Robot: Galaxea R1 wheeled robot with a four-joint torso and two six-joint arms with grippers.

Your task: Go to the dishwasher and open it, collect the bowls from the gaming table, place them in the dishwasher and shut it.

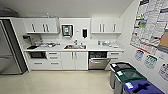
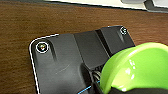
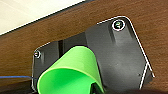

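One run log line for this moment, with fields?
place: kitchenette | dishwasher: door partly open | left wrist: green bowl | right wrist: green bowl

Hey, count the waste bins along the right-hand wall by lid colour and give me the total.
Black-lidded bin: 1
Green-lidded bin: 1
Blue-lidded bin: 1
Total: 3

A sink [image 1: 75, 46] sits in the white counter [image 1: 100, 48]. Three bins [image 1: 130, 80] stand right of it, by the wall posters [image 1: 150, 25].
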